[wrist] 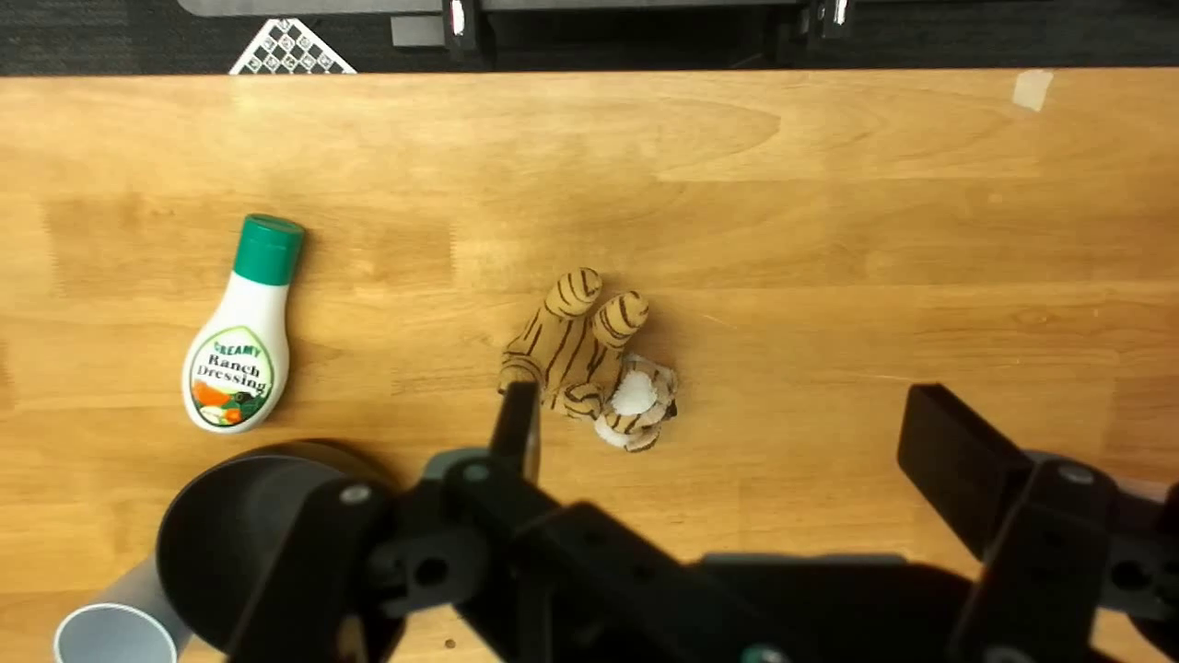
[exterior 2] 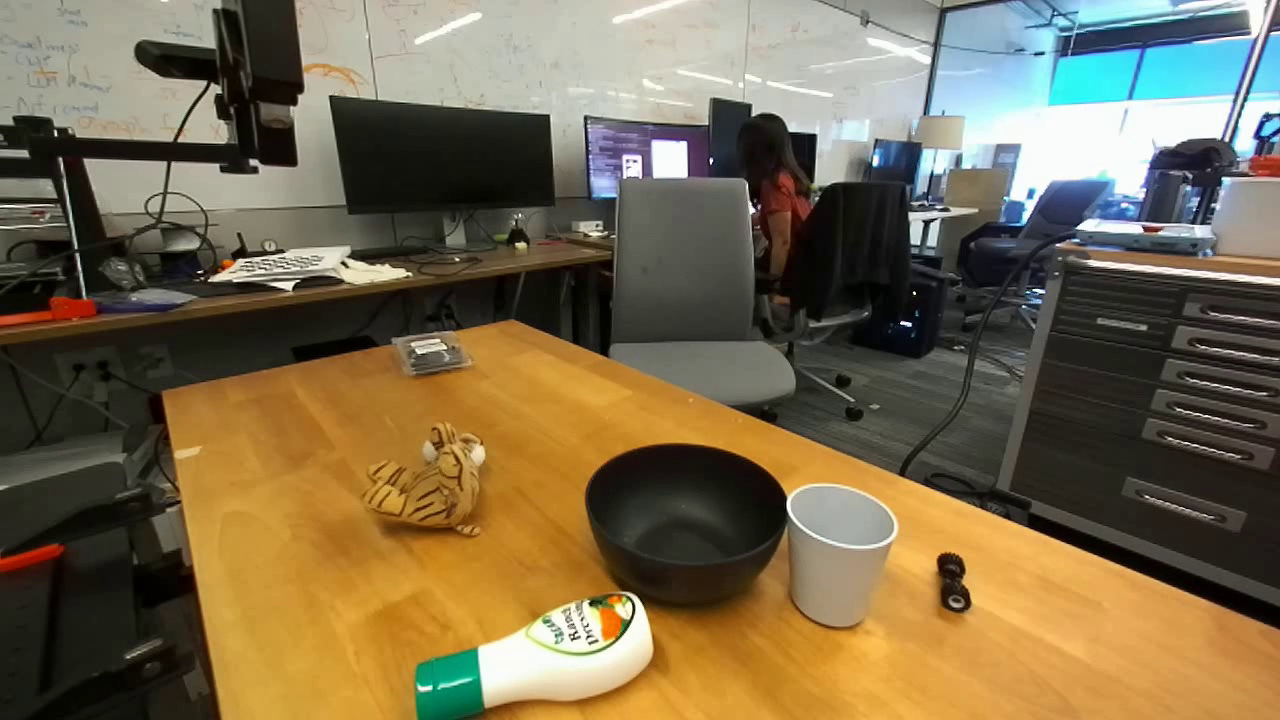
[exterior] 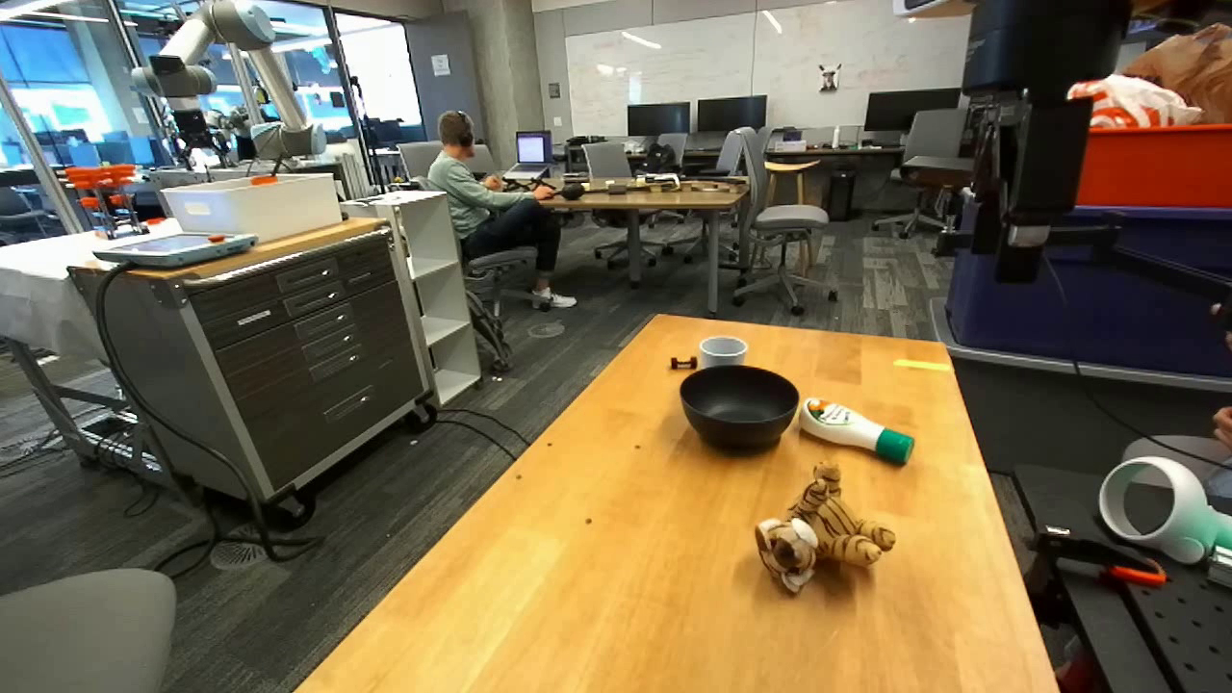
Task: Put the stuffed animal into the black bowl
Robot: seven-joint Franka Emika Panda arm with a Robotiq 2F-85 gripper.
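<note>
Empty pincer [wrist: 723,428] above a stuffed tiger [wrist: 566,354]

My pincer hangs well above the table [wrist: 829,230] with its fingers spread wide, holding nothing. Below it, just past the tips in the wrist view and nearer the finger at that view's left, lies the stuffed tiger. It looks light and soft, likely to squash rather than slip or break; I judge its striped trunk the best hold, since a leg might let it swing. Beside that finger and partly hidden by it, sits the black bowl [wrist: 221,525], the dressing bottle [wrist: 247,336] lying near it.
</note>
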